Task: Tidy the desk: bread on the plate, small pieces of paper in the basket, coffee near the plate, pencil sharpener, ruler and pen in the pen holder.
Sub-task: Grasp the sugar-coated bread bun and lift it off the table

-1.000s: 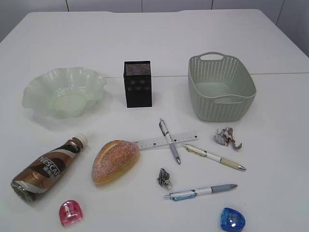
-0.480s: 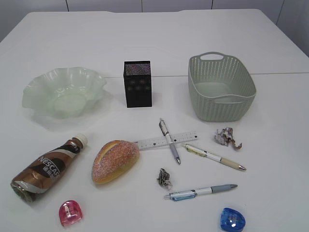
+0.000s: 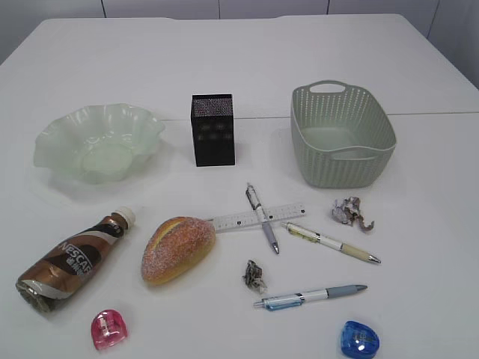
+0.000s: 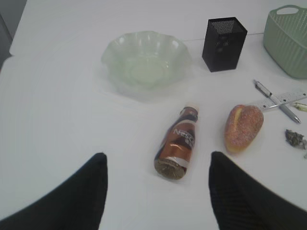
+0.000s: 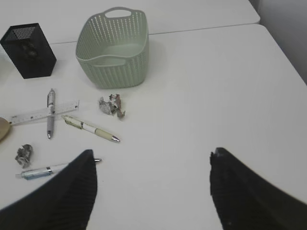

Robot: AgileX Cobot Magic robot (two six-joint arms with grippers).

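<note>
The bread [image 3: 178, 249] lies beside the toppled coffee [image 3: 71, 258], below the pale green plate [image 3: 52, 142]. Ruler [image 3: 258, 218] and three pens [image 3: 262, 228] [image 3: 331, 242] [image 3: 310, 296] lie below the black pen holder [image 3: 213, 129]. Paper scraps [image 3: 348, 212] [image 3: 254, 276] sit near the basket [image 3: 340, 134]. A pink pencil sharpener [image 3: 109, 330] and a blue one [image 3: 360, 339] rest at the front. My left gripper [image 4: 157, 158] hangs open above the table, just short of the coffee [image 4: 178, 151]. My right gripper [image 5: 152, 153] is open over bare table, right of a pen [image 5: 91, 128].
White table with a seam across the middle. The table's right edge [image 5: 283, 52] shows in the right wrist view. Neither arm appears in the exterior view.
</note>
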